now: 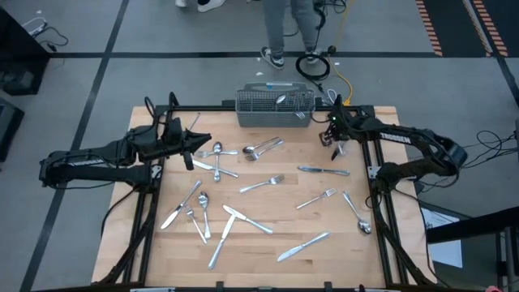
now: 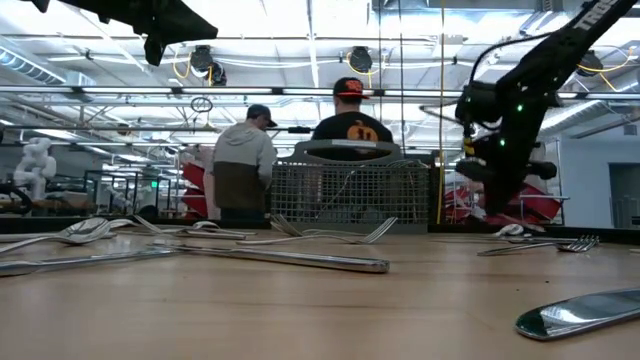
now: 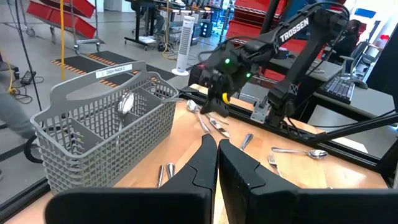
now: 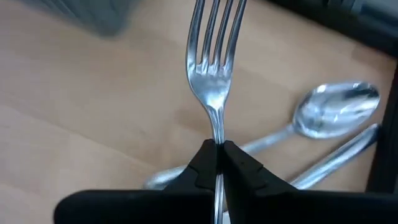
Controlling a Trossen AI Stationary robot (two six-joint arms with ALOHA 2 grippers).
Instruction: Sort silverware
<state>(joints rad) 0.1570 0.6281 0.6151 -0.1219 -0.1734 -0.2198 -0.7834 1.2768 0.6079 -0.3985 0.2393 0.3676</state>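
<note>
The silverware lies scattered over the wooden table (image 1: 268,268): forks, spoons and knives such as a fork (image 1: 261,184), a knife (image 1: 323,170) and a spoon (image 1: 358,216). The grey mesh basket (image 1: 276,107) stands at the far edge with a spoon (image 3: 126,102) upright in it. At the far right, beside the basket, my right gripper (image 4: 217,155) is shut on a fork (image 4: 214,62). A spoon (image 4: 336,115) lies on the wood below that fork. My left gripper (image 3: 217,165) hovers shut over the table's far left, holding nothing. My right gripper pinches the fork's neck (image 4: 217,135), just behind the tines, between its two fingertips. The fingers slant down from above and lie along the fork, whose tines stick out past them. The handle runs back between the fingers and is partly visible. The tines look raised off the wood.
More cutlery sits near the left gripper (image 1: 219,152) and toward the near edge (image 1: 227,227), (image 1: 304,246). Metal frame rails (image 1: 377,203) border the table. Two people (image 2: 245,165), (image 2: 352,125) stand beyond the far edge.
</note>
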